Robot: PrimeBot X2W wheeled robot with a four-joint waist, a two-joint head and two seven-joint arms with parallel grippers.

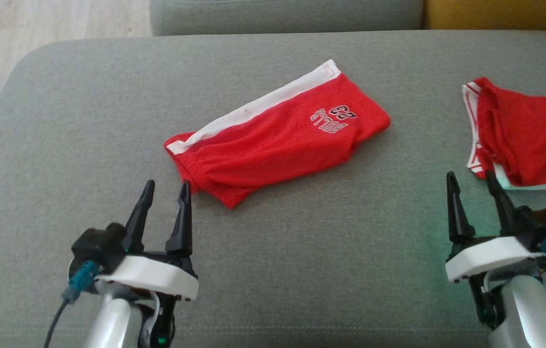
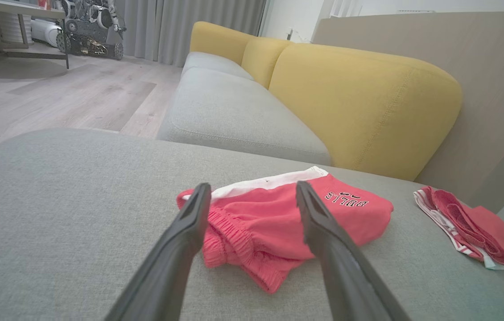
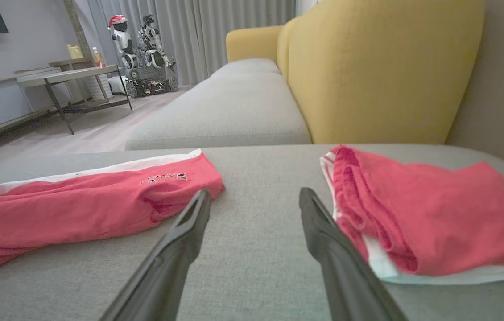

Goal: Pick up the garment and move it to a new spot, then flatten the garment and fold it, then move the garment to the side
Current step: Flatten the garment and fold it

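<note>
Nearest, left gripper (image 1: pixel 167 183) and right gripper (image 1: pixel 468 175), both spread and empty, low over the grey cushion (image 1: pixel 302 270), seemingly poised for a two-handed reach. Beyond, touching the left fingertips, red shorts (image 1: pixel 278 140) doubled lengthwise mid-cushion; a second red garment (image 1: pixel 529 140) folded at the right.

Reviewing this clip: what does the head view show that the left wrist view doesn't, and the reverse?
Head view, not wrist view: the white wrist housings and blue connectors behind the open left claw and right claw. Left wrist view, not head view: curtains, a table and a wheeled machine across the room. Both: the red shorts with white stripe, a second red garment to their right, the grey cushion, the left claw's fingers.
</note>
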